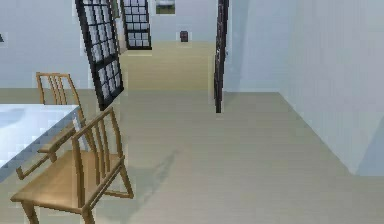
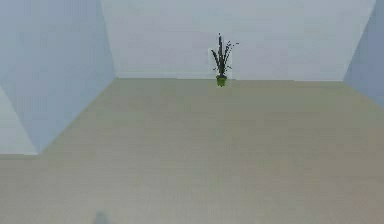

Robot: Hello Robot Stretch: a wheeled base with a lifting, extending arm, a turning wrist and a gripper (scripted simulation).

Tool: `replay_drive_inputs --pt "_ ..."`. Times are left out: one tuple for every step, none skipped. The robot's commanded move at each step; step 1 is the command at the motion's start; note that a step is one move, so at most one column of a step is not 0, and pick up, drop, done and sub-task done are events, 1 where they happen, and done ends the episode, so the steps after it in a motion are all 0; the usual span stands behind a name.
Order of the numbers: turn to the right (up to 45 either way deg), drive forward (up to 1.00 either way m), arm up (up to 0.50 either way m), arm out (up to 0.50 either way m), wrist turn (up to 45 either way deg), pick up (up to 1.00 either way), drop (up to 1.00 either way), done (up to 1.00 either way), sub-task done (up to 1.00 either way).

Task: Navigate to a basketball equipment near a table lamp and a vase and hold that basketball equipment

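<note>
Where the basketball lies relative to the jaws cannot be told, and neither can how the jaws stand.

In the forward view, one white table (image 1: 22, 128) with a smooth flat top sits at the near left. Two wooden chairs stand by it. The near chair (image 1: 80, 172) has a slatted back and a flat seat. The far chair (image 1: 58, 88) shows its ladder-like back behind the table's far corner.

Beyond them are two dark-framed doors with grids of small glass panes: one (image 1: 101, 45) swung out at the left of a passage, the other (image 1: 137, 22) farther back. One slim dark door edge (image 1: 221, 55) stands upright at the passage's right. A small dark object (image 1: 184, 37), too small to name, sits at the far end.

The floor (image 1: 250, 150) is plain matte tan and the walls are pale blue-grey.

In the arm side view, one potted plant (image 2: 221, 60) with thin dark spiky leaves in a small yellow-green pot stands on the floor against the far wall.
</note>
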Motion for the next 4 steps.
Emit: replay_drive_inputs --pt "-3.0 0.0 0.0 0.0 0.0 0.0 0.0 0.0 0.0" --pt "0.0 1.0 0.0 0.0 0.0 0.0 0.0 0.0 0.0" --pt "0.0 0.4 0.0 0.0 0.0 0.0 0.0 0.0 0.0" --pt "45.0 0.0 0.0 0.0 0.0 0.0 0.0 0.0 0.0"
